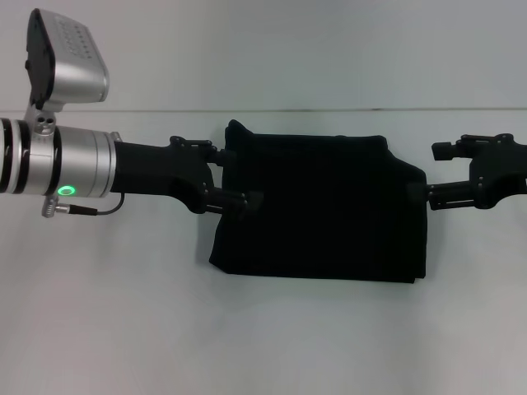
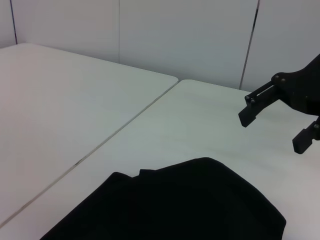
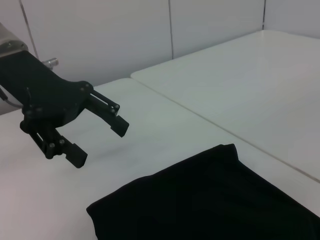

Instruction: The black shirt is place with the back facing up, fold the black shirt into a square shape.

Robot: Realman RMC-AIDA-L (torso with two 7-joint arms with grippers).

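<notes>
Bare table around black shirt, seemingly unobstructed.

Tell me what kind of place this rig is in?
Probably a lab or test room: plain white tables pushed together, bare pale panelled walls, and only the black shirt laid out between the left gripper and right gripper.

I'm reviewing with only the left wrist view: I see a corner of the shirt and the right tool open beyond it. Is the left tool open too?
Observer: Yes. The right wrist view shows the left tool open and empty, above the table beside the shirt.
Operator: How far is the shirt folded?
Observer: In the head view it is a folded block, wider than deep, not yet square.
Operator: Any lettering showing?
Observer: None; its whole top is plain black in the head view.
</notes>
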